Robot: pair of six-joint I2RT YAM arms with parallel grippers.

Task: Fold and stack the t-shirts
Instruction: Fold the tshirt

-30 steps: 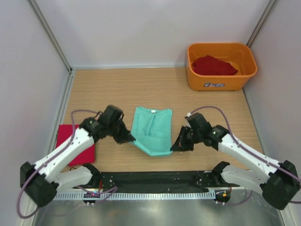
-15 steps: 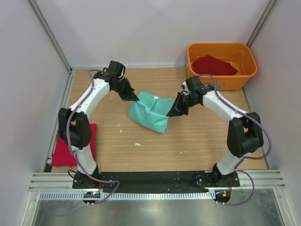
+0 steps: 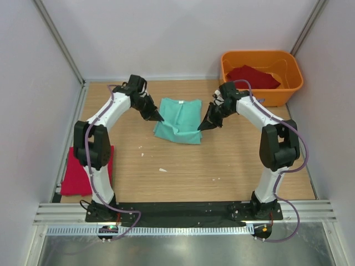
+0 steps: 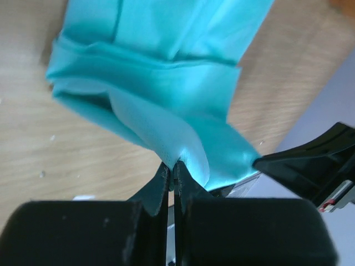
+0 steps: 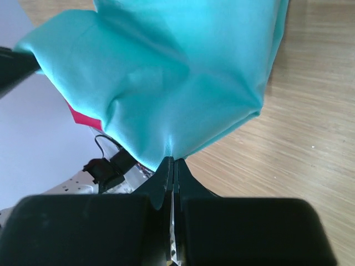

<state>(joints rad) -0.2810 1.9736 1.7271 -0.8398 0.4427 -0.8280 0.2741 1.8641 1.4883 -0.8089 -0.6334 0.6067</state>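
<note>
Laying out the mint-green t-shirt (image 3: 178, 119): my read is the smoothing on the table is partway through. Left jaws and right jaws are each pinching shut on a corner of the cloth. Both wrist views are showing teal fabric bunching right at the tips. The shirt is spanning between the 2 sets of jaws, with its far part lying on the table (image 3: 222, 160).

Next move, as I'm judging it: both arms drawing the pinched edge back toward the near side, away from the collar, lowering, then releasing. That's calling for matched height and pace, or the shirt is going to skew.

Room: bare wood is showing on the near side of both jaws and beyond them toward the back wall. The orange tub (image 3: 260, 100), holding 1 deep red t-shirt (image 3: 252, 77), is sitting outboard of and beyond the right jaws, close to that arm. Another deep red t-shirt (image 3: 75, 177) is lying well to the near side of the left jaws at the table's left edge, likely the stack spot.
</note>
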